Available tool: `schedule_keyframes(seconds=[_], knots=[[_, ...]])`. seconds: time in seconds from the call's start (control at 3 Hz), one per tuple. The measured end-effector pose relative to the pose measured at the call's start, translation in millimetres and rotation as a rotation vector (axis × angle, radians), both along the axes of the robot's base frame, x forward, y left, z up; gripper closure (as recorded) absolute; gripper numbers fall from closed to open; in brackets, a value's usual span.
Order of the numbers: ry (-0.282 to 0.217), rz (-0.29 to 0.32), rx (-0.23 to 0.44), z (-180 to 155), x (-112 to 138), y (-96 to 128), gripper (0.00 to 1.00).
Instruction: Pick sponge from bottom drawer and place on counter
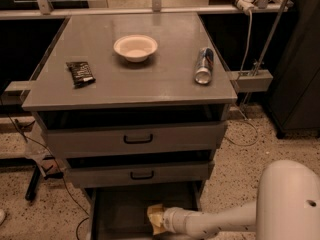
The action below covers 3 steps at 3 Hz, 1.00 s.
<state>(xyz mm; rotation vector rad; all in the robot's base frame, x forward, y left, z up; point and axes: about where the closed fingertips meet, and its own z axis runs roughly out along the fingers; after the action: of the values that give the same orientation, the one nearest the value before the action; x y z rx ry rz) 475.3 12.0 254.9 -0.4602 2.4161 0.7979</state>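
Observation:
The bottom drawer (120, 214) is pulled open under the two handled drawers, and its inside is dark. My gripper (156, 218) reaches into it from the right, low in the drawer's right half. Something yellowish shows at the end of the white arm (220, 221). I cannot make out whether that is the sponge, the gripper's tip or both merged together. The grey counter (150, 84) lies above, well clear of the gripper.
On the counter stand a white bowl (135, 47), a can lying on its side (204, 65) and a black packet (80, 73). The top drawer (137, 139) and middle drawer (141, 174) jut out slightly over the bottom one. Cables lie on the floor at the left.

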Motion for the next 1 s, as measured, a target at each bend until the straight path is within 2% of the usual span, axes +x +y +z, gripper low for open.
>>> schedule_keyframes(seconds=[0.33,0.67,1.0], knots=[[-0.016,0.0,-0.007,13,1,-2,1.0],[-0.058,-0.018,-0.033,58,-6,-14,1.0],[-0.104,-0.039,-0.079,116,-21,-20,1.0]])
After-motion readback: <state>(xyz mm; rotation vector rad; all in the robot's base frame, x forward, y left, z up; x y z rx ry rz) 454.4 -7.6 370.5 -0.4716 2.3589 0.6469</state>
